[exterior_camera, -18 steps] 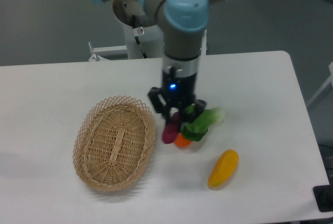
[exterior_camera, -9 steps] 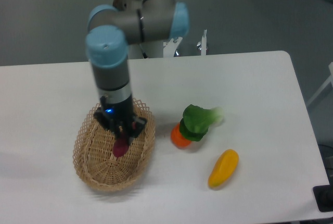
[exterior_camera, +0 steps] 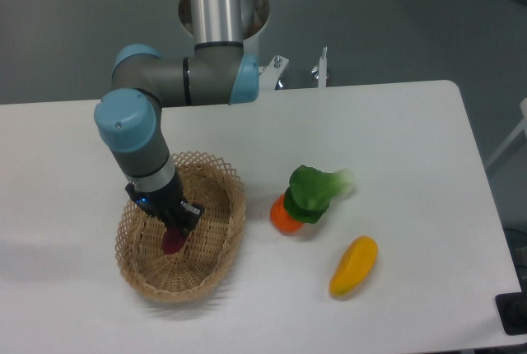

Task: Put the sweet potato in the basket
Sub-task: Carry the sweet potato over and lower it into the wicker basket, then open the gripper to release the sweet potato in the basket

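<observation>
The oval tan wicker basket [exterior_camera: 216,265] with a looped rim sits on the white table at the left. My gripper [exterior_camera: 173,224] is down inside the basket, near its middle. The magenta-purple sweet potato [exterior_camera: 174,241] hangs from the fingers, its lower end at or just above the basket floor. The fingers still seem closed on its upper end, which they hide. The arm's blue elbow stands over the basket's left side.
A round orange vegetable [exterior_camera: 285,217] with a green leafy piece [exterior_camera: 314,192] on top stands right of the basket. A yellow-orange mango-like piece [exterior_camera: 353,266] lies nearer the front right. The robot's base [exterior_camera: 221,8] is at the table's back edge.
My gripper carried the sweet potato from beside the orange vegetable leftward over the basket, then lower and further left into it. The other vegetables stayed put.
</observation>
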Controlling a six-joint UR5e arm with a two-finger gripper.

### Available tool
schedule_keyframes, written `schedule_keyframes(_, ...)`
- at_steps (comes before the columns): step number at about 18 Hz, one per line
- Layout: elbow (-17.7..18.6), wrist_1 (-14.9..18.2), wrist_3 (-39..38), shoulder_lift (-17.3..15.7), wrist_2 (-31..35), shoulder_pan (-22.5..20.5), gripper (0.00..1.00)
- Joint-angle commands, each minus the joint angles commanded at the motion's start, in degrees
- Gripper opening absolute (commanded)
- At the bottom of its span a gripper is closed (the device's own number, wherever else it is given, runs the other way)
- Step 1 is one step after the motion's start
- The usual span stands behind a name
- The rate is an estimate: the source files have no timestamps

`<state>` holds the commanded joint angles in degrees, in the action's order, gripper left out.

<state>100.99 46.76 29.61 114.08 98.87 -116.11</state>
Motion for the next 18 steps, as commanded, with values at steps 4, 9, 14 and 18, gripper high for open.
schedule_keyframes(4, 0.35, 0.0, 1.15, 0.61, 0.7, 0.35, 0.28)
schedule_keyframes(9, 0.26, -0.61, 1.15, 1.41, 1.67, 0.88, 0.32)
schedule_keyframes(14, -0.79, -0.97, 1.06, 1.15, 1.76, 0.88, 0.89)
schedule_keyframes(18, -4.03, -0.97, 1.23, 1.05, 1.76, 0.79, 1.0)
